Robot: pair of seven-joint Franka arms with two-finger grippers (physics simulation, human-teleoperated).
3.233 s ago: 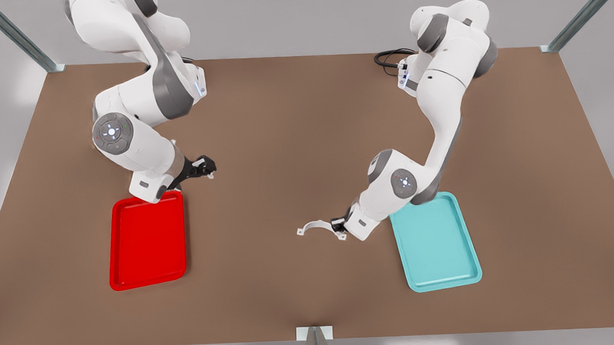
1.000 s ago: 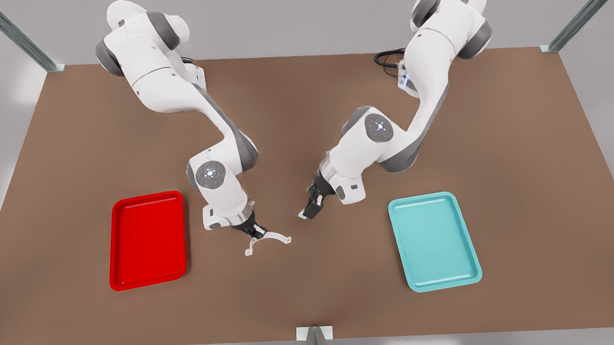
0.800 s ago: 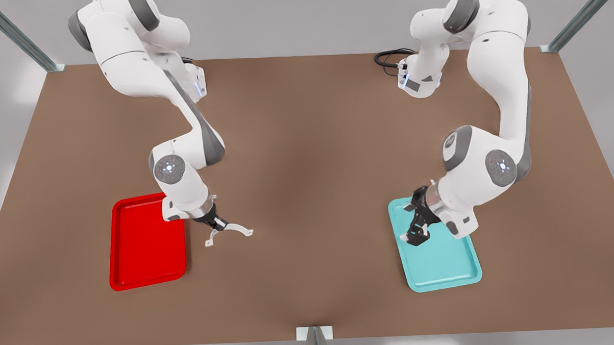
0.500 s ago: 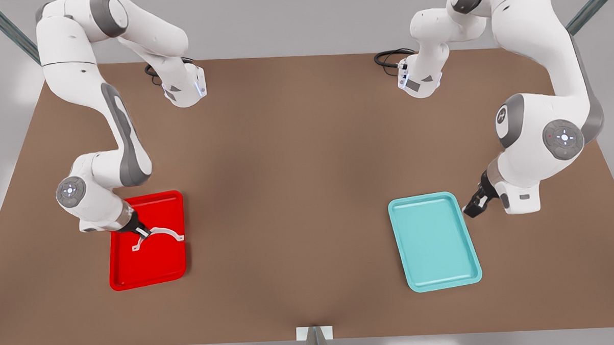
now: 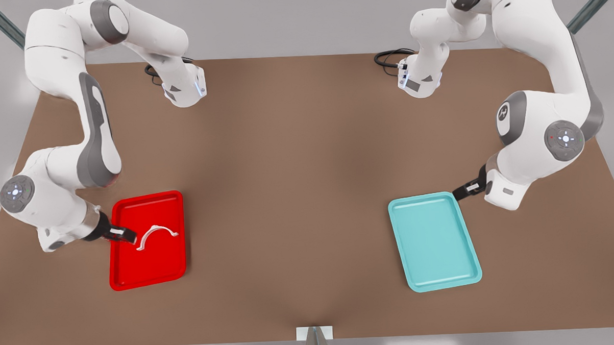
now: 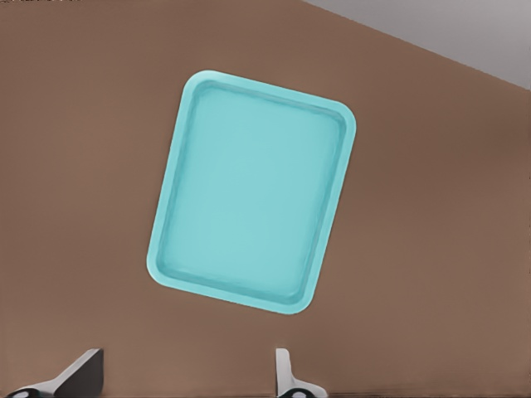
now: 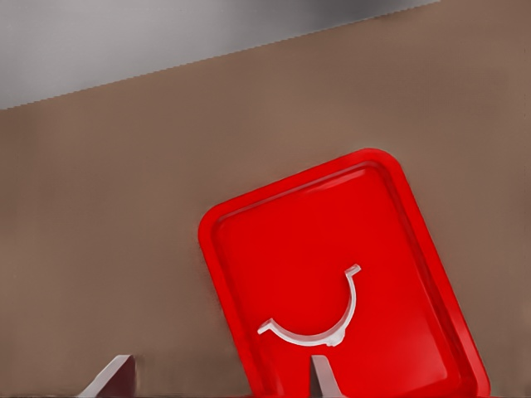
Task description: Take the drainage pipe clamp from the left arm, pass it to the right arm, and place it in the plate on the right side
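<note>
Clamp (image 5: pixel 156 234) is lying free inside the red plate (image 5: pixel 147 270), just beside the right gripper (image 5: pixel 128 235) with fingers spread, while the left gripper (image 5: pixel 466 191), also spread, is waiting by the teal tray (image 5: pixel 438 270).

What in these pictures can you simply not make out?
- Front view: the right gripper, over the red tray rim, and the left gripper, beside the teal tray, are too small and dark to read finger gaps.
- Wrist views: the picture edge cuts off the fingers, leaving spread tips.
- Whether the drainage pipe clamp touches the right gripper: too close to tell.
</note>
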